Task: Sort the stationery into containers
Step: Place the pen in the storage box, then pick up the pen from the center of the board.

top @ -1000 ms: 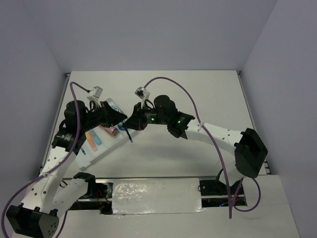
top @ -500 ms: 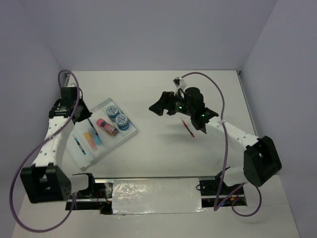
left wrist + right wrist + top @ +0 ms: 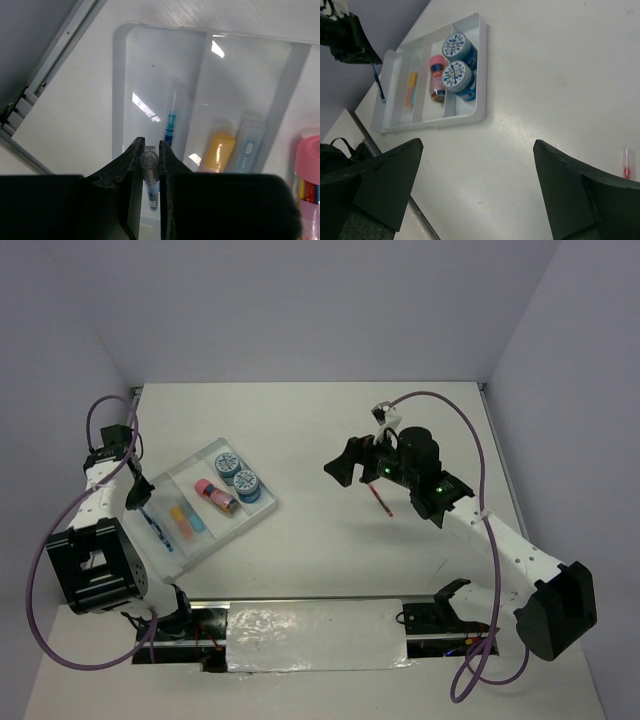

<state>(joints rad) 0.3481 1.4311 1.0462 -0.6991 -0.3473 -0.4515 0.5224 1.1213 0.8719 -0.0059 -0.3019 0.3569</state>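
- Left jaws clamp the blue pen (image 3: 170,125), its long axis running past them, tip away, over the tray's (image 3: 118,100) end compartment.
- We find its gripped end blurred.
- Right jaws gape; one finger (image 3: 590,200) part-hides the red pen (image 3: 626,166) on the worktop (image 3: 545,75).

Robotics lab cell here: a bare white table (image 3: 320,420) boxed in by plain grey walls (image 3: 300,300), left arm (image 3: 88,502) and right arm (image 3: 495,540) bolted on, purple cable (image 3: 437,395) looping overhead.
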